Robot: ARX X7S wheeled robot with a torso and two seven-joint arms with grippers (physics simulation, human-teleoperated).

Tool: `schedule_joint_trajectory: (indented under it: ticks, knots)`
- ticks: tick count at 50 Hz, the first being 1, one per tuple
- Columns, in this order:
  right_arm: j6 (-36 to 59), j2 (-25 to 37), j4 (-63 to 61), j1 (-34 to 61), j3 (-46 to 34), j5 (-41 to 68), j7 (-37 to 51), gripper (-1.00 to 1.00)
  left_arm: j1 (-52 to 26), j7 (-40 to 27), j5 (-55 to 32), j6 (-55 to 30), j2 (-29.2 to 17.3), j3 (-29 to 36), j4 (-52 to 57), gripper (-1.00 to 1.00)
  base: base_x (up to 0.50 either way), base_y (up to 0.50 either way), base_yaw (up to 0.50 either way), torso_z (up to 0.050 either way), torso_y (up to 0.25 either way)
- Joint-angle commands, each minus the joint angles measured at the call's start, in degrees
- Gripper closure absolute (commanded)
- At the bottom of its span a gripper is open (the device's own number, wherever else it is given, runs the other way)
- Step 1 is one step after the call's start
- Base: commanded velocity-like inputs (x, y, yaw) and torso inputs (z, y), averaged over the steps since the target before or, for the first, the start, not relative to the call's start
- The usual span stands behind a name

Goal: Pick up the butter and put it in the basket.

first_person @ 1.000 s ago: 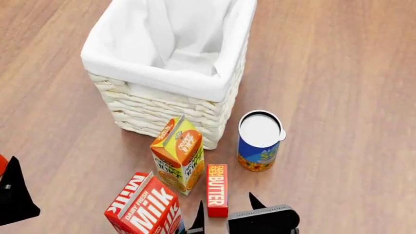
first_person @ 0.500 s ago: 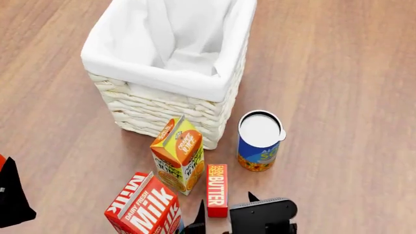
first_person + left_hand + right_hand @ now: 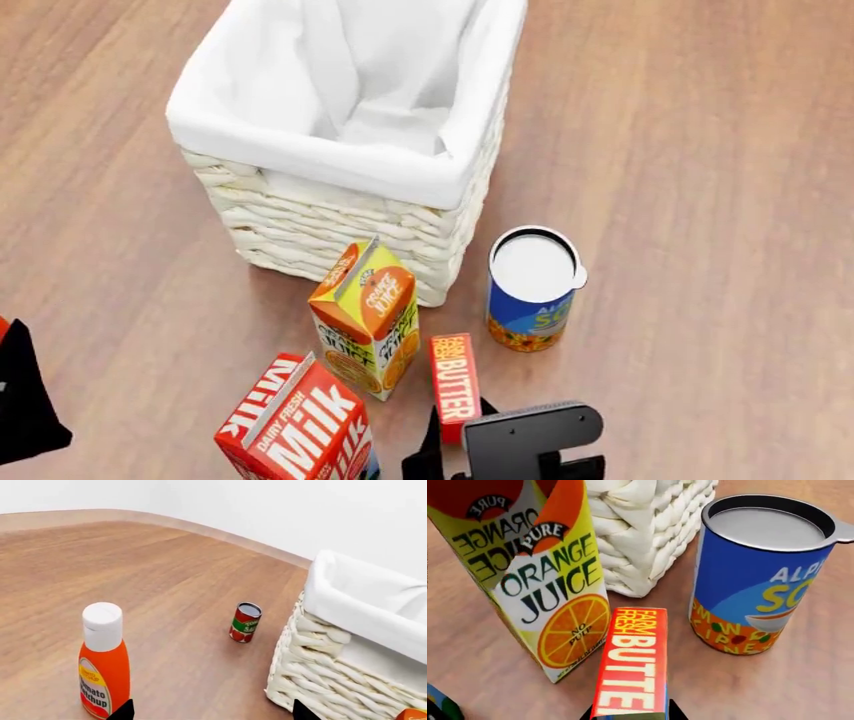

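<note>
Near edge of floor, between orange juice carton (image 3: 366, 318) and soup can (image 3: 533, 288) — butter (image 3: 455, 387), tilted. Right gripper (image 3: 454, 450) clamped on its near end. Probably light, stiff cardboard, bit slippery — grip narrow sides. Basket (image 3: 441, 180) just beyond. Left gripper (image 3: 210, 711) empty, spread apart.

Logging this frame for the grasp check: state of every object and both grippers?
butter: on edge, near end between the right gripper's fingers, slightly skewed
right gripper: shut on butter
left gripper: open, holding nothing
basket: upright, nothing visible inside but its liner
orange juice carton: upright, closed
milk carton: upright
soup can: upright, lid on
ketchup bottle: upright, capped
tomato can: upright
</note>
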Motion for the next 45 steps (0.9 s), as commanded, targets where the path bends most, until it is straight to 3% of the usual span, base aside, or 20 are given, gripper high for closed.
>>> schedule_joint_trajectory:
  ticks: [1, 15, 33, 45]
  knots:
    - [4.8, 2.1, -11.8, -1.9, -0.9, -2.4, 3.7, 1.00, -0.3, -0.1, 0.1, 0.2, -0.1, 0.2, -0.6, -1.00, 0.00, 0.00, 0.00, 0.000, 0.000]
    - [19.2, 7.3, -36.7, -6.1, -2.3, -3.8, 10.5, 1.00, -1.1, -0.4, 0.4, 0.4, 0.0, 0.9, -1.4, -1.00, 0.00, 0.00, 0.00, 0.000, 0.000]
    - [31.6, 11.3, -57.8, -10.4, -3.4, -7.0, 17.7, 1.00, -1.9, -0.5, 0.8, 0.9, 0.1, 1.6, -2.4, -1.00, 0.00, 0.00, 0.00, 0.000, 0.001]
    - [45.6, 14.0, -73.4, -11.0, -2.6, -8.5, 22.2, 1.00, -2.2, -0.6, 0.5, 1.1, -0.1, 1.6, -2.5, -1.00, 0.00, 0.00, 0.00, 0.000, 0.002]
